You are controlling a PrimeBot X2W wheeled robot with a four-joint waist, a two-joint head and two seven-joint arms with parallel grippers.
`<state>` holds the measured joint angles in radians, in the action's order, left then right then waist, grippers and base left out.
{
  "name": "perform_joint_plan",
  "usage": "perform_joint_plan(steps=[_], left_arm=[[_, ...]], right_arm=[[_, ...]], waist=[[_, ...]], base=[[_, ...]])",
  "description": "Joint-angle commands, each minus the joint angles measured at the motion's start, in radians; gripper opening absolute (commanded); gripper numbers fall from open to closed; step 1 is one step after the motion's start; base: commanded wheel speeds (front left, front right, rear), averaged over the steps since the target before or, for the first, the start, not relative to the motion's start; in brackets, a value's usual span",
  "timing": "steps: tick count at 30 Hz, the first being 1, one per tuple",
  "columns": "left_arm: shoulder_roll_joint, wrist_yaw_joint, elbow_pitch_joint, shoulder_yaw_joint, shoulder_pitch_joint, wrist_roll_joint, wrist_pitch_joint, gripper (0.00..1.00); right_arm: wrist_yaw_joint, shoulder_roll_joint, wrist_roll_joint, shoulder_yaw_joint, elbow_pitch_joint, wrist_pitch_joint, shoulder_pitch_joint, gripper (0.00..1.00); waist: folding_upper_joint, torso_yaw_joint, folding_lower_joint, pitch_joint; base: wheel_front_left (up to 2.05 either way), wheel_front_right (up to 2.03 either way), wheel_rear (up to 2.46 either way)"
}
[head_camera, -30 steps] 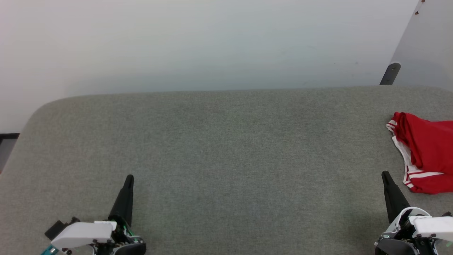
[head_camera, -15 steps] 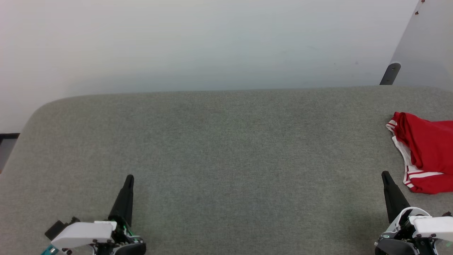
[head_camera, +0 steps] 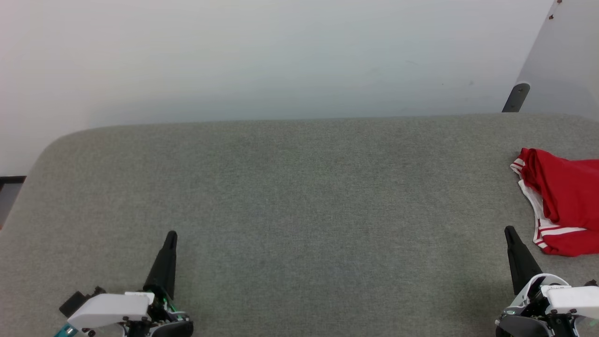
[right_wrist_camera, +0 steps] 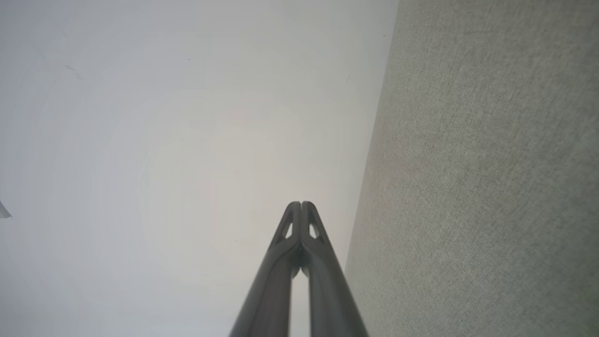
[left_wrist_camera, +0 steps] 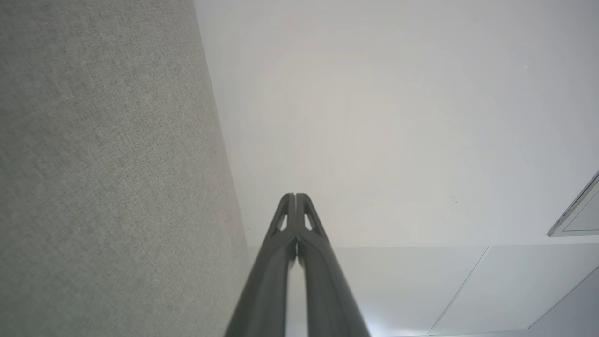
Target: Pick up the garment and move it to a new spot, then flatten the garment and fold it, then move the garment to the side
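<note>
Garment: red jersey T-shirt (head_camera: 564, 201), gathered into a compact layered bundle, lying at the far right of the grey felt tabletop (head_camera: 299, 196) and cut off by the picture's right edge.
Left gripper (head_camera: 171, 235): parked low at near left, fingers pressed together, holding nothing.
Right gripper (head_camera: 509, 230): parked low at near right, fingers pressed together, empty; close to the shirt's near corner, not touching it.
Step in hand: not settled. Fits a rumpled shirt waiting for pick-up, or equally a folded one already set aside.
Next move: none common to both readings, so none named.
Pointing: white-striped trim edge turned toward the table's middle, the robot's left.
Long axis: visible part runs near to far, near end leaning rightward; full length hidden.
</note>
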<state>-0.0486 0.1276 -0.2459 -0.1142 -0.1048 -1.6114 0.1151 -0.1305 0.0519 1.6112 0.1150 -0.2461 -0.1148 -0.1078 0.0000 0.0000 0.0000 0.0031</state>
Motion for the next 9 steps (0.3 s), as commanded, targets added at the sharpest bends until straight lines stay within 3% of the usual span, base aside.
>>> perform_joint_plan(steps=[1, 9], left_arm=[[0.0, 0.006, 0.002, -0.002, -0.008, -0.003, 0.002, 0.0], [0.0, 0.006, 0.002, -0.002, -0.008, -0.003, 0.002, 0.0]], right_arm=[[0.0, -0.004, 0.003, 0.0, 0.002, -0.003, -0.003, 0.0], [0.0, -0.004, 0.003, 0.0, 0.002, -0.003, -0.003, 0.0]], waist=[[0.0, 0.0, 0.0, 0.0], [0.0, 0.0, 0.0, 0.0]], base=[[0.0, 0.0, 0.0], [0.0, 0.0, 0.0]])
